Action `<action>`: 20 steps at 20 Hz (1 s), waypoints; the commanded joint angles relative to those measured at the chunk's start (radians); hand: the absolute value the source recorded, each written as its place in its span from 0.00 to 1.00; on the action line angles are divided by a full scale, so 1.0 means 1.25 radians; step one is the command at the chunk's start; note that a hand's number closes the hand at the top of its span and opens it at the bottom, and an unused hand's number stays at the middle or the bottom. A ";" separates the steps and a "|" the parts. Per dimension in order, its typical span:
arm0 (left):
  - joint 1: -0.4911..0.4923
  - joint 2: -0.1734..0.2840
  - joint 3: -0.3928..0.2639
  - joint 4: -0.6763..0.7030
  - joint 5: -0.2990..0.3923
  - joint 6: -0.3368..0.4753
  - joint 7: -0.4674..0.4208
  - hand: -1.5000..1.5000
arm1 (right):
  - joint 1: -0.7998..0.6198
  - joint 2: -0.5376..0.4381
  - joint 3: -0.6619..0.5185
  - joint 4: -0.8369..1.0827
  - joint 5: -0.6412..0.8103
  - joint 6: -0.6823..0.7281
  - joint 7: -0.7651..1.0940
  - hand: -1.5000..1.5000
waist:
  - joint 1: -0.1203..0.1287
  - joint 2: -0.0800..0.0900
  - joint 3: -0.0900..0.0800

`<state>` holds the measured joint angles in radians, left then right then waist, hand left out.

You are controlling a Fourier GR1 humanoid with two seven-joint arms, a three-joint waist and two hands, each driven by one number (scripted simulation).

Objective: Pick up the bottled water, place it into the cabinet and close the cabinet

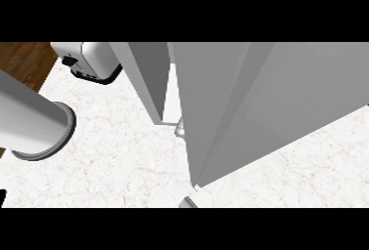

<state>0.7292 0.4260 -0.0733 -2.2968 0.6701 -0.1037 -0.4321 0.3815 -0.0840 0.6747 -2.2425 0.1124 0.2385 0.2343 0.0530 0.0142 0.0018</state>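
Observation:
The grey cabinet (245,107) fills the middle and right of the head view. Its wide door panel stands swung out over the counter, and a narrower panel (148,78) sits to its left. A white gap (172,97) runs between the two. At the foot of that gap a small pale rounded thing (180,128) peeks out from behind the door. I cannot tell whether it is the bottled water. A thick grey cylinder with a flanged end (36,127) comes in from the left edge, and no hand shows on it. Neither black hand is visible.
A white appliance with black trim (86,61) stands at the counter's back left. The white marble counter (122,166) spreads in front of the cabinet. Brown wood floor (22,58) shows beyond its left edge. A black sliver (2,197) and a grey bit (189,202) touch the lower edge.

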 commanded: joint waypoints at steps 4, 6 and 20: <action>0.071 0.037 0.119 -0.017 0.113 -0.091 -0.002 0.00 | -0.227 0.065 0.092 0.059 -0.099 -0.147 0.090 1.00 | 0.000 -0.009 -0.003; 0.079 0.032 0.153 -0.008 0.148 -0.120 -0.007 0.00 | -0.303 0.066 0.056 0.072 -0.127 -0.173 0.134 1.00 | -0.010 -0.010 -0.002; 0.172 0.003 0.308 0.044 0.254 -0.296 -0.001 0.00 | -0.719 0.067 -0.312 0.396 -0.466 -0.178 0.145 1.00 | -0.022 -0.009 -0.001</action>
<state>0.9329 0.4408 0.2726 -2.2465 0.9561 -0.4390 -0.4492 -0.4256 -0.0014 0.4193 -1.8467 -0.3752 -0.0493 0.4195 0.0337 0.0017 -0.0002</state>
